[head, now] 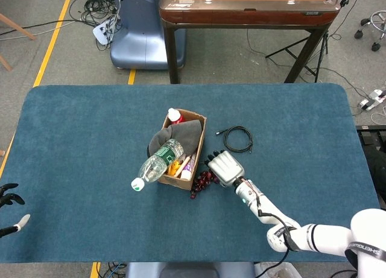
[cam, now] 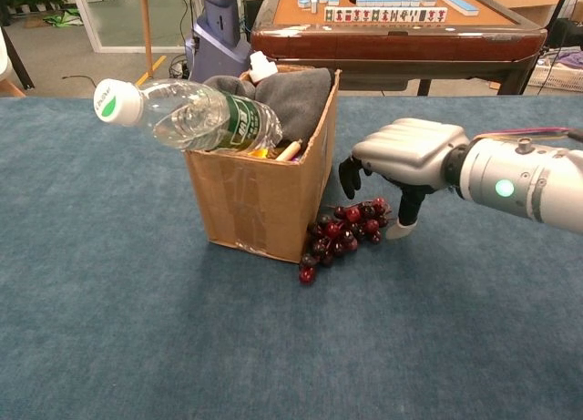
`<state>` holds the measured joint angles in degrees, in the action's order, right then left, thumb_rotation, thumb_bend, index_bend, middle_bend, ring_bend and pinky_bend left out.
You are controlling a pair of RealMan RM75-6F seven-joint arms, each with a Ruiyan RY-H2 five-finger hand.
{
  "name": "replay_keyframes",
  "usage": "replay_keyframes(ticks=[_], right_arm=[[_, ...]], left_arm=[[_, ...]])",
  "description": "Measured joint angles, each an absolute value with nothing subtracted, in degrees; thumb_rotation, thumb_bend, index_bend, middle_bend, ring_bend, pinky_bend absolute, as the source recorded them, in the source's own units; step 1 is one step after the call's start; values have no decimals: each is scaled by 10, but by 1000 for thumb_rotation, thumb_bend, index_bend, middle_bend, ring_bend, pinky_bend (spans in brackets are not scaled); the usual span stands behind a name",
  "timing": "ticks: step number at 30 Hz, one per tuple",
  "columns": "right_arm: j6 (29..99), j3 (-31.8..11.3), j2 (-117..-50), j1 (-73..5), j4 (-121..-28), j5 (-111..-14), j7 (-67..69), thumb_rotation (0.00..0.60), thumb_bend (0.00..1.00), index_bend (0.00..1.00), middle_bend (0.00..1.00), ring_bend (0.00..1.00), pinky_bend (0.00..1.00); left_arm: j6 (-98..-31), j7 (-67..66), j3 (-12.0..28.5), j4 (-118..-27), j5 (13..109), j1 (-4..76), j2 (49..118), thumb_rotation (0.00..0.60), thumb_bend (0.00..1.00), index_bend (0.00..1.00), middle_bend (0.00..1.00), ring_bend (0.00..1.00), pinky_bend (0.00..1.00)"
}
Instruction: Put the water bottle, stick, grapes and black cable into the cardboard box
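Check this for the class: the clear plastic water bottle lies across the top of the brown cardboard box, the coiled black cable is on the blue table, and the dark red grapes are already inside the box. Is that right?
Not quite. The dark red grapes are not inside the brown cardboard box; they lie on the blue table against its corner, under the right hand, as the chest view shows. The clear plastic water bottle and coiled black cable are as stated.
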<state>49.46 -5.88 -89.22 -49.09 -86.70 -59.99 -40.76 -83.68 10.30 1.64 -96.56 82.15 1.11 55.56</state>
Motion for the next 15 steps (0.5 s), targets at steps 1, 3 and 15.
replay_keyframes(ticks=[1, 3, 15], right_arm=[[494, -59, -896, -493, -866, -598, -409, 600, 0, 374, 313, 259, 422], [493, -58, -904, -497, -862, -592, -415, 600, 0, 374, 313, 259, 421], [479, -49, -922, -519, -840, -544, -442, 600, 0, 374, 364, 275, 424]], left_arm=[[-838, 104, 17, -966, 822, 11, 555, 600, 193, 484, 201, 401, 666], [-840, 106, 17, -967, 823, 10, 554, 600, 193, 487, 201, 401, 666], [-836, 105, 17, -971, 818, 9, 550, 600, 193, 499, 203, 401, 666]])
